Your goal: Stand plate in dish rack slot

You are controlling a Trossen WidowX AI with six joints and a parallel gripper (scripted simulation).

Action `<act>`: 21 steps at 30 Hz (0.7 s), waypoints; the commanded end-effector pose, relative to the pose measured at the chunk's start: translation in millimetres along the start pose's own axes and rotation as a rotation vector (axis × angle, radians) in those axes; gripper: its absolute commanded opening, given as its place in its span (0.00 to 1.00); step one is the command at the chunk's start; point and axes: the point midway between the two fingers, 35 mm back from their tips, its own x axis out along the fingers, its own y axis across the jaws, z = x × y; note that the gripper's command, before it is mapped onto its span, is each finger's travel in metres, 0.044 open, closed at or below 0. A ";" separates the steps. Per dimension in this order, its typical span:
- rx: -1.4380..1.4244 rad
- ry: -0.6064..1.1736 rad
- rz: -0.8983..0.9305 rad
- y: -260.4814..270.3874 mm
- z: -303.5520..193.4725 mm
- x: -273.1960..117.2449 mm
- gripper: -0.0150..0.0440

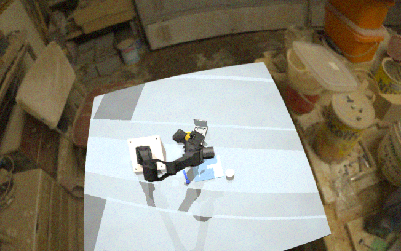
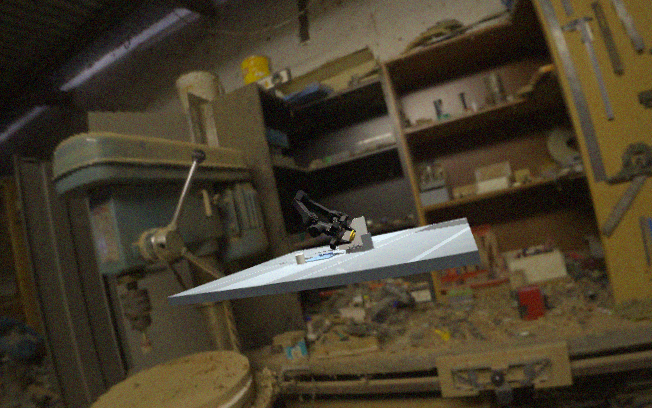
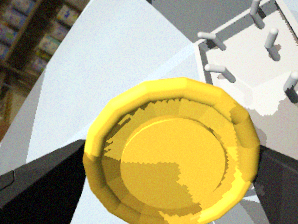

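- A pale blue and grey desk point(image 1: 246, 129) carries everything, with workshop clutter blurred all around it.
- A black robot arm point(image 1: 175, 164) reaches from its white base plate toward the middle of the desk.
- The dish rack point(image 3: 256, 50), a pale tray with small upright pegs, sits just beyond the arm's tip; in the top view it appears as a small grey shape point(image 1: 200, 126).
- The hand point(image 3: 169, 163) is clamped on a yellow plate point(image 3: 172, 152), its dark fingers gripping opposite edges. The plate is lifted off the desk, near the rack but not yet in it.
- Judged next: turn the plate on edge, line it up with a gap between rails, lower slowly, then release.
- Smaller items lie apart: a blue sheet point(image 1: 210, 169), a white cap point(image 1: 229, 173), a blue pen point(image 1: 186, 176).
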 end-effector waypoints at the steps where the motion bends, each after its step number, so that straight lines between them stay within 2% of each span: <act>1: -0.080 -0.066 0.008 -2.0 -1.6 -0.5 0.25; 21: -0.522 -0.397 -0.105 -16.6 -10.6 -8.5 0.25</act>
